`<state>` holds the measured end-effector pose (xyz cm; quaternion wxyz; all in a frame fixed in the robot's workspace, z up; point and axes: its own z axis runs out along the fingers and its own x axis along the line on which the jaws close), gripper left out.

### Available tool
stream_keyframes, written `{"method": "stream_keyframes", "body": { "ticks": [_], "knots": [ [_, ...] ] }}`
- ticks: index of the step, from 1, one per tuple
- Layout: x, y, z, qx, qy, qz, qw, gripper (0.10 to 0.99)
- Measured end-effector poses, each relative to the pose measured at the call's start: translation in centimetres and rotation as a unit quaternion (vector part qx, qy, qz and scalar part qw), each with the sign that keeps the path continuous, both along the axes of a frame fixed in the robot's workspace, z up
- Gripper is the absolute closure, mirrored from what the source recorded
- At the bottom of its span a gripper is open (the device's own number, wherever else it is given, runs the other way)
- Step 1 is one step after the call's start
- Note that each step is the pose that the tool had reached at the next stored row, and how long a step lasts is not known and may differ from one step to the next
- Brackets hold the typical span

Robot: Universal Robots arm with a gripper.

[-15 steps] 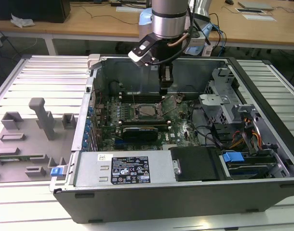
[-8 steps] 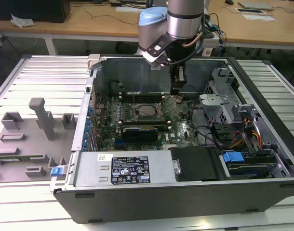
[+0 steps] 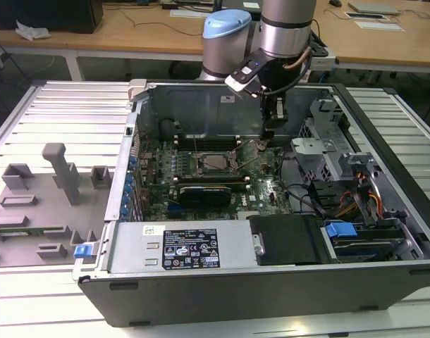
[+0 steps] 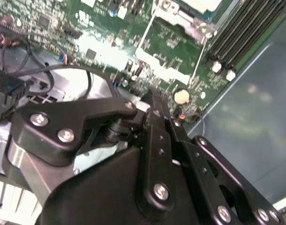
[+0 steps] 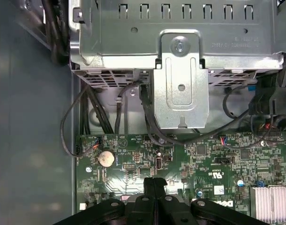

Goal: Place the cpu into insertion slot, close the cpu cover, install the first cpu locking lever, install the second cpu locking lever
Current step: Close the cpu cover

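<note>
While the claw (image 3: 270,134) hangs low inside the open case (image 3: 384,211), its fingers (image 5: 150,187) are pressed together in the first wrist view, with nothing visible between them. It sits to the exterior view's right of the socket (image 3: 216,165), close over the green board (image 5: 180,164) and apart from the socket itself. In both wrist views a coin cell (image 5: 106,158) lies on the board, farther from the socket than the fingertips are.

The cpu (image 3: 216,163) appears to lie flat in the socket, its pale metal face showing. The cpu cover (image 3: 201,167) reads as a dark frame around it, though I cannot tell whether it is fully down. Two thin locking levers (image 4: 198,61) run out from the socket's edges and look unlatched.

I judge the chip light, rigid and fragile underneath, so it is best touched only at its edges or pressed on its metal lid. The cover is probably thin, springy sheet metal, best pushed near the edge opposite its hinge. The levers look like stiff, slippery wire that would spring back, so the bent free end farthest from the socket gives the surest hold. The case rests on a slatted surface (image 3: 60,105).
</note>
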<state>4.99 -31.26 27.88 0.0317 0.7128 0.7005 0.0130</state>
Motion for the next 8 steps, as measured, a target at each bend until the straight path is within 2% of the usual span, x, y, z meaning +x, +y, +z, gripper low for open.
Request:
{"method": "stream_keyframes", "body": {
  "ticks": [8],
  "knots": [
    [0.07, 0.00, -0.93, 0.0000, 0.0018, 0.000, 1.0000, 0.980]
  ]
}}
